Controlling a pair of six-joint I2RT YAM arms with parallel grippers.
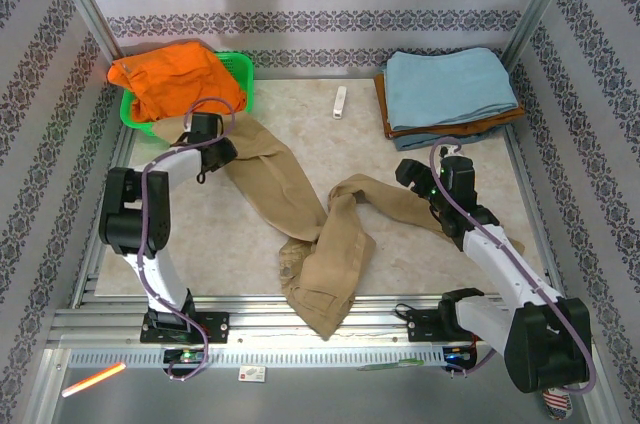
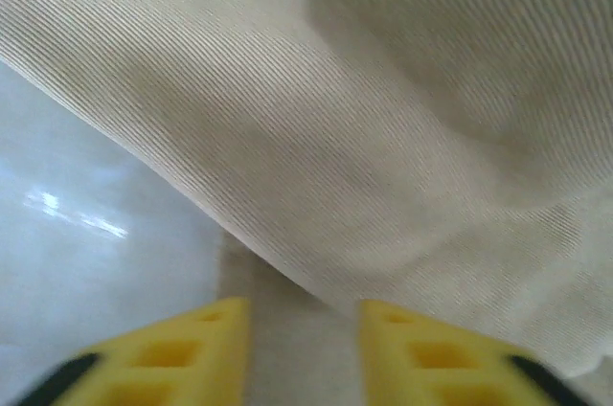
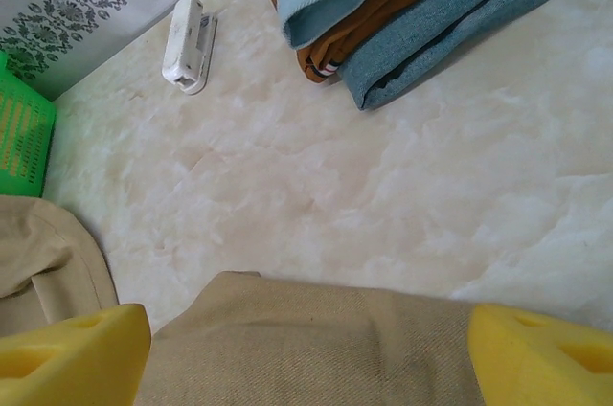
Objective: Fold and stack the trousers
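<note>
Straddling the trousers (image 1: pixel 335 254), right hand (image 3: pixel 302 329) stands released; left hand (image 2: pixel 305 329) beside them, grip unclear.

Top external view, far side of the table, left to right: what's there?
Green plastic basket holding a crumpled bright orange garment -> small white oblong device -> folded light-blue cloth on top of a stack.

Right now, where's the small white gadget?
Top view: the white gadget lies at the back centre, between the green basket on the left and the folded stack on the right.
</note>
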